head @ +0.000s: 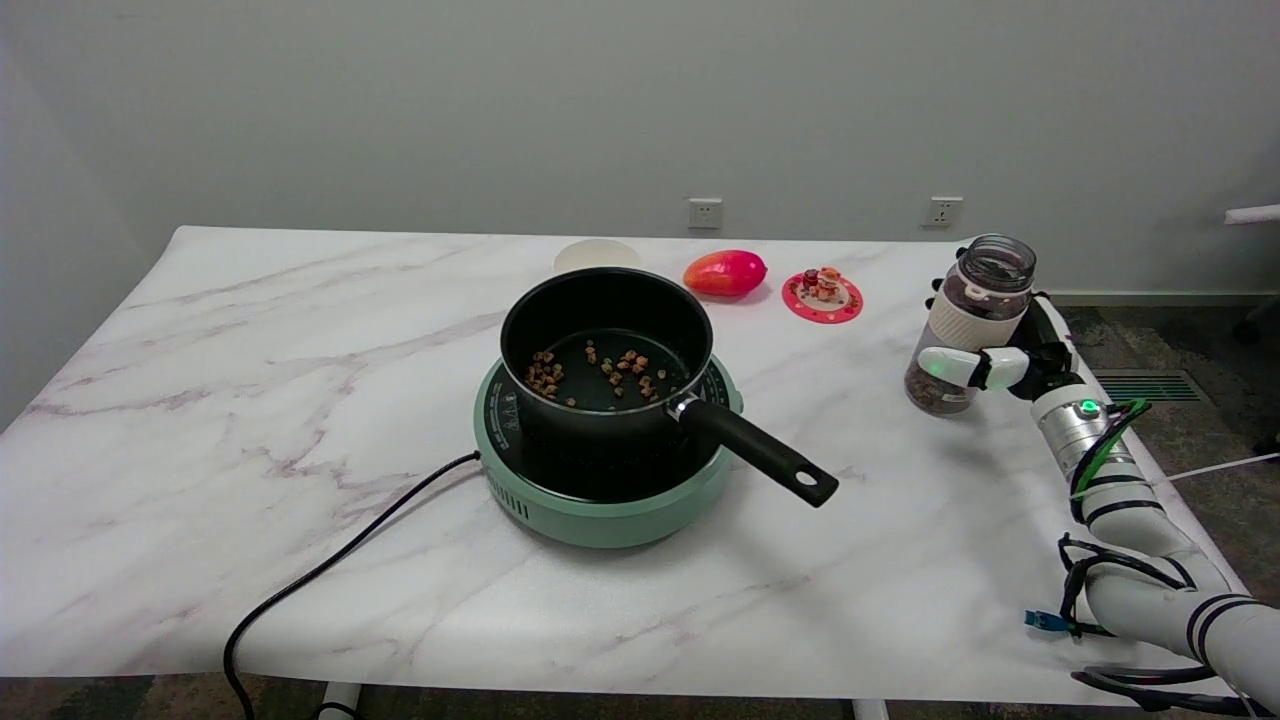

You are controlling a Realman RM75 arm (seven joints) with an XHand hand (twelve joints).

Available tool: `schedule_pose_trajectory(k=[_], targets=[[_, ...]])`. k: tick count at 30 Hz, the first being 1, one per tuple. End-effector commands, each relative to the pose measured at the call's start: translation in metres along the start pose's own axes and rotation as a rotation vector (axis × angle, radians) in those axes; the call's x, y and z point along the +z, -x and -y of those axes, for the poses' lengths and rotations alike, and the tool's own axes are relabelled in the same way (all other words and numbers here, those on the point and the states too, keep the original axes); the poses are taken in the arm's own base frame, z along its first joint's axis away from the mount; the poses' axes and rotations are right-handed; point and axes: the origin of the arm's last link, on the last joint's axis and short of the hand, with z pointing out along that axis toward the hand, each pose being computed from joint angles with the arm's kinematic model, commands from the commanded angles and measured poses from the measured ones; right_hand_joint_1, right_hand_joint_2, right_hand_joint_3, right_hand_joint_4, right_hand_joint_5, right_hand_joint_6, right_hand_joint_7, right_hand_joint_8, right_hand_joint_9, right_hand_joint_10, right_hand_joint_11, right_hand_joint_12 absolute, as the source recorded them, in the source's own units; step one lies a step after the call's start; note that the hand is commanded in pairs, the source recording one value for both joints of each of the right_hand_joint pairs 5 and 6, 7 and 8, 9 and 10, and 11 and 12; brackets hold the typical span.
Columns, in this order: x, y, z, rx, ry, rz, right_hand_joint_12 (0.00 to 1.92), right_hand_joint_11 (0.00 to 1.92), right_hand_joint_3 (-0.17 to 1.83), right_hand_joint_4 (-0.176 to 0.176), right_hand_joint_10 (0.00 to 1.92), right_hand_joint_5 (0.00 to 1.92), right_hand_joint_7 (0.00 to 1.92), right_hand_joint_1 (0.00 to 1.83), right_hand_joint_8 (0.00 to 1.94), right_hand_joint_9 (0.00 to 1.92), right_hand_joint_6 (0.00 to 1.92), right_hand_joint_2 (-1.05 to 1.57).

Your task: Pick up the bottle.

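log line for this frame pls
right hand: grips bottle | bottle: upright, lid off, at table right edge | pot: on cooker

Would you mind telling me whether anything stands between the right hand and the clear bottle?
Nothing visible does. The right hand already wraps the clear glass bottle with its white band; the black saucepan on the green hotplate stands well apart.

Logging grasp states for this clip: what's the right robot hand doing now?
Right robot hand: wrapped around the bottle, holding it.
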Motion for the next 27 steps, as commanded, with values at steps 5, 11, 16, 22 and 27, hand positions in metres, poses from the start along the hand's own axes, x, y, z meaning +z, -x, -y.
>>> schedule_pose_trajectory(k=[5, 11, 16, 22, 27], targets=[[-0.0001, -0.0009, 0.0, 0.005, -0.004, -0.006, 0.49, 0.49, 0.71, 0.0, 0.85, 0.46, 0.8, 1.48, 0.8, 0.85, 0.46, -0.06], [-0.0001, -0.002, 0.0009, 0.004, -0.008, -0.007, 0.5, 0.5, 0.71, 0.0, 0.85, 0.5, 0.89, 1.48, 0.89, 0.85, 0.5, -0.05], [-0.0005, -0.0027, 0.0014, 0.005, -0.014, -0.009, 0.59, 0.59, 0.83, 0.0, 0.94, 0.55, 1.15, 1.5, 1.15, 0.94, 0.55, -0.04], [-0.001, -0.0037, 0.0022, 0.004, -0.021, -0.012, 0.78, 0.78, 1.02, 0.0, 1.08, 0.81, 1.48, 1.52, 1.48, 1.08, 0.81, 0.08], [-0.0006, -0.0038, 0.0027, 0.006, -0.023, -0.014, 0.87, 0.87, 1.06, 0.0, 1.13, 1.05, 1.55, 1.53, 1.55, 1.13, 1.05, 0.17]])
